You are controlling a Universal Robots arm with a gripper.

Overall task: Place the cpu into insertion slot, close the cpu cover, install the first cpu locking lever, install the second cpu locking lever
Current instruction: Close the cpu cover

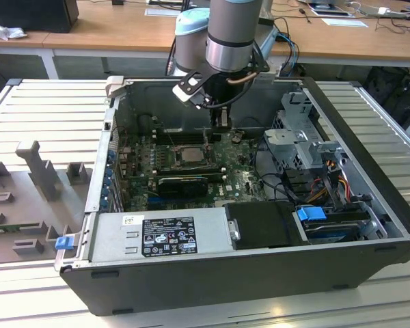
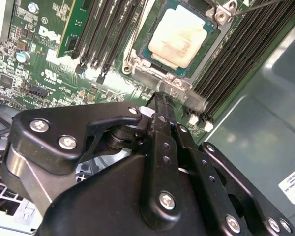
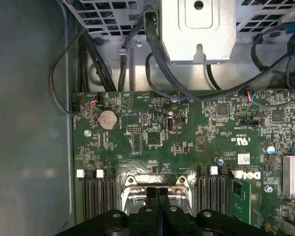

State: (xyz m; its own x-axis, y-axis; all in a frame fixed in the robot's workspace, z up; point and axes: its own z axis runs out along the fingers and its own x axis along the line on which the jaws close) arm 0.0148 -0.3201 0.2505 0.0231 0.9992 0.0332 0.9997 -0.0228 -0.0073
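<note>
The hand is down inside the open computer case, fingers pressed together with nothing between them. Its tip sits right at the silvery front tab of the cpu cover. The cpu lies seated in the insertion slot, pale top up, with the cover raised beside it. A thin metal lever angles away from the far corner. Black memory slots flank the socket on the green motherboard.
</note>
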